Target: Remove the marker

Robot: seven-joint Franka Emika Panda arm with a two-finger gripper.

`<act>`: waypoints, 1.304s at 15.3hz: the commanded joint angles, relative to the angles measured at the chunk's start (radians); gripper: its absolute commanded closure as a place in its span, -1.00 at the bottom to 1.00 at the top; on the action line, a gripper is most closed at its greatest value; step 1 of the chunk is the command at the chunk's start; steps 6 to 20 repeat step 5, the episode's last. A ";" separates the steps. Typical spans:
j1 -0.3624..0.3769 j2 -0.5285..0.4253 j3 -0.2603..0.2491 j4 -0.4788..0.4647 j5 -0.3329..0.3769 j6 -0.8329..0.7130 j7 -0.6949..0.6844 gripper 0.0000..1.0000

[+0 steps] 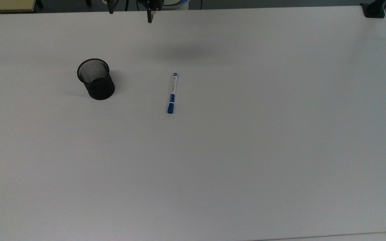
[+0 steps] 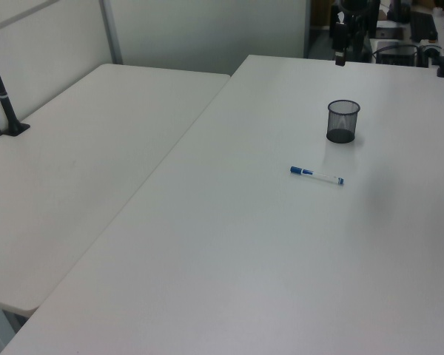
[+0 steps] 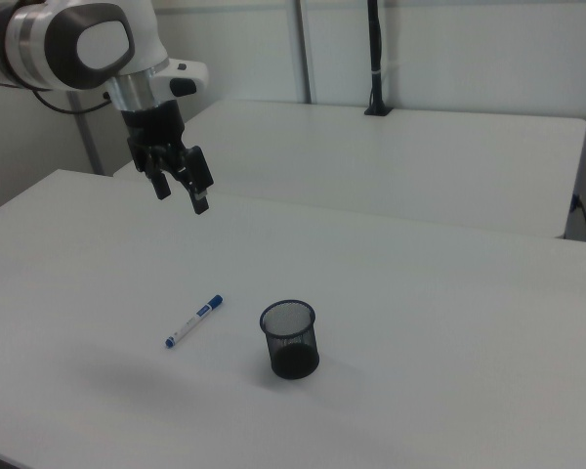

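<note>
The marker (image 1: 172, 93), white with a blue cap, lies flat on the white table (image 1: 246, 150), to the top view's right of the black mesh cup (image 1: 95, 79). It also shows as the marker (image 2: 317, 176) and the marker (image 3: 194, 320), apart from the cup (image 2: 342, 122) and the cup (image 3: 289, 339). My gripper (image 3: 182, 198) hangs high above the table, open and holding nothing. In the top view the gripper (image 1: 131, 14) sits at the upper edge, far from the marker. In the left view the gripper (image 2: 340, 56) is beyond the cup.
A black clamp (image 1: 373, 10) sits at the table's far corner on the top view's right. A second white table (image 2: 74, 170) adjoins on the left view's left, with a black pole (image 2: 4, 96).
</note>
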 commanded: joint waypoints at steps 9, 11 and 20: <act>-0.045 0.003 -0.017 0.079 0.018 -0.008 -0.163 -1.00; -0.045 0.003 -0.017 0.079 0.018 -0.008 -0.163 -1.00; -0.045 0.003 -0.017 0.079 0.018 -0.008 -0.163 -1.00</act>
